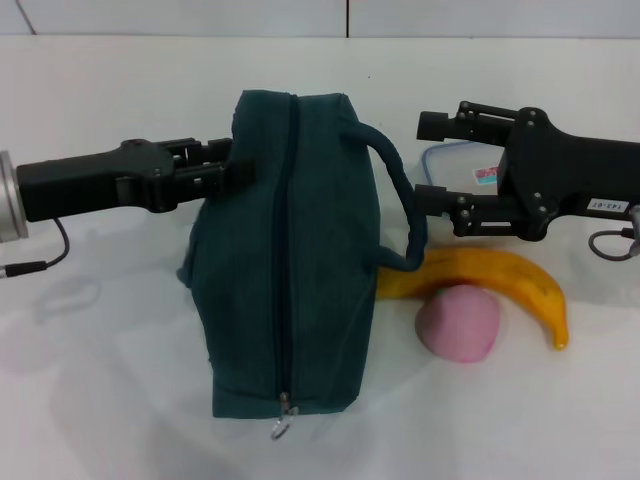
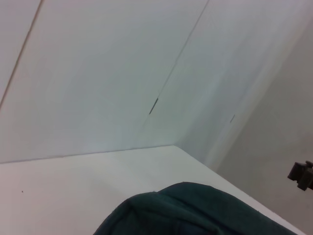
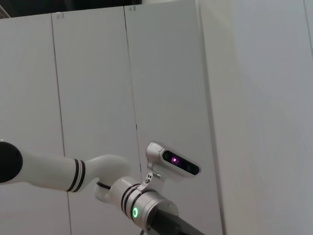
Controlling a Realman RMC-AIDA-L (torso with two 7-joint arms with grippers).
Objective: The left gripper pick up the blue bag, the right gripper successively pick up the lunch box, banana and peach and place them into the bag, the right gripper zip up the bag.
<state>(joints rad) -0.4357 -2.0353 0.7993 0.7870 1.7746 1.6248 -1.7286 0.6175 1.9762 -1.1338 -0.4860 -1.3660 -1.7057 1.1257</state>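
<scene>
Bag [image 1: 285, 260] looks soft and floppy (zipper closed), so our left claw [image 1: 235, 168] is closing on its upper left side. Our right claw [image 1: 435, 160] hangs released above the box [image 1: 452, 160].

White table [image 1: 100, 380] carries it all: bag [image 1: 285, 270] stands at the centre, zipper up. Just right of it, banana [image 1: 500, 280] and pink peach [image 1: 460, 322] touch. Lunch box [image 1: 455, 165] sits behind, near the far edge.
</scene>
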